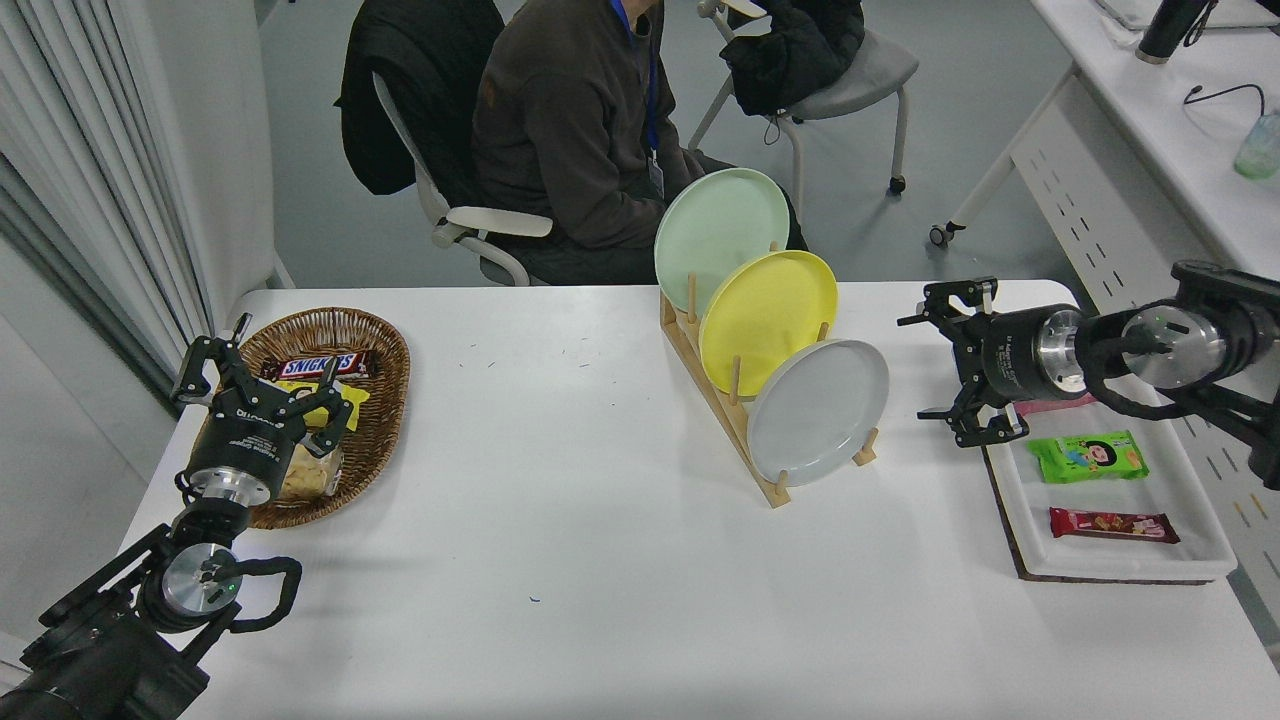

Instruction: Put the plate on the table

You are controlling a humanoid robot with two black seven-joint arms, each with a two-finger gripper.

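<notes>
The light-grey plate [818, 411] stands on edge in the front slot of a wooden rack [728, 410] on the white table [560, 540]. Behind it in the same rack stand a yellow plate [767, 306] and a pale mint-green plate [721, 238]. My right gripper [920, 367] hovers open a short way to the right of the grey plate, fingers pointing left toward it, nothing between them. My left gripper [255, 362] is parked open at the lower left, over the wicker basket.
A wicker basket [375, 400] with snack bars sits at the left. A white tray [1010, 500] with wrapped snacks lies at the right under my right arm. A person sits on a chair beyond the table's far edge, behind the rack.
</notes>
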